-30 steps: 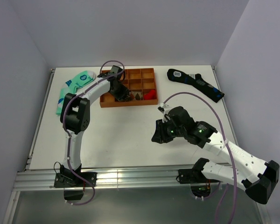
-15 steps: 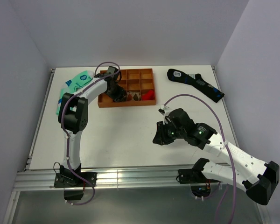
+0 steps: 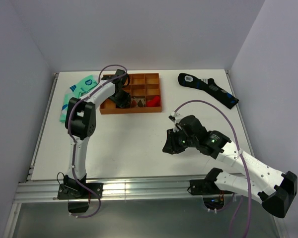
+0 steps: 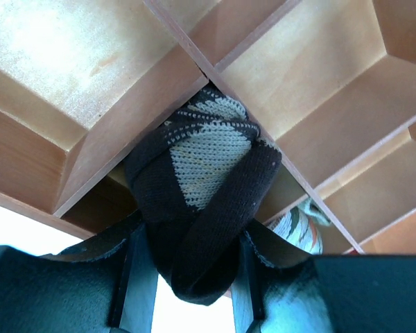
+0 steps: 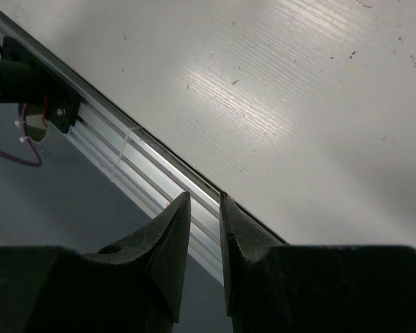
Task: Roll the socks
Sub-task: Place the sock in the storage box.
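Clamping rolled brown argyle fabric socks (image 4: 208, 166) in left gripper (image 4: 187, 272), at divider of orange compartmented tray (image 4: 76, 62). Holding right gripper (image 5: 204, 225) nearly closed, empty.

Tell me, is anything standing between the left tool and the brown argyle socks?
Nothing visible does. The left tool is clamped on the rolled socks, which sit at a divider crossing of the orange tray.

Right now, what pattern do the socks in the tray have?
Dark brown socks with pale diamonds; clearest in left wrist view.
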Robot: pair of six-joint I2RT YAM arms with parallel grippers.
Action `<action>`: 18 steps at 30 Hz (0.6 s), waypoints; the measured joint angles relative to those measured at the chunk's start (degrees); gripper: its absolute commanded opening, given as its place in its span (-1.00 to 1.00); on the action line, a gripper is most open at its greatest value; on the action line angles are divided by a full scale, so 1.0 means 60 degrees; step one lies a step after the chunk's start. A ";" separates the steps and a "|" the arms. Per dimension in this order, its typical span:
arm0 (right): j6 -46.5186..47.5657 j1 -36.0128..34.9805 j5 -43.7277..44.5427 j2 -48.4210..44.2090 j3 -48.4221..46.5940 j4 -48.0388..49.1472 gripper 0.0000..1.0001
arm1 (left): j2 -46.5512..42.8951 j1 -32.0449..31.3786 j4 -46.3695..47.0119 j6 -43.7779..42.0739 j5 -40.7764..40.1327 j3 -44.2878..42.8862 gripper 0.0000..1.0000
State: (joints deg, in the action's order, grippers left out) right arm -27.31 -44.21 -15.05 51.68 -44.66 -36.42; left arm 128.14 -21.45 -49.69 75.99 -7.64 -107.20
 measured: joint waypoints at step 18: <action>-0.0353 0.0437 0.0663 0.1825 -0.0856 0.0219 -0.35 | 0.0492 -0.0109 -0.0641 0.0433 -0.0736 -0.0656 -0.99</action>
State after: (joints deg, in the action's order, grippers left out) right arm -29.43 -41.58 -11.07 62.63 -49.80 -35.11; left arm 131.09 -22.11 -53.54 78.59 -12.05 -111.13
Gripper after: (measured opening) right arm 0.317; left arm 0.424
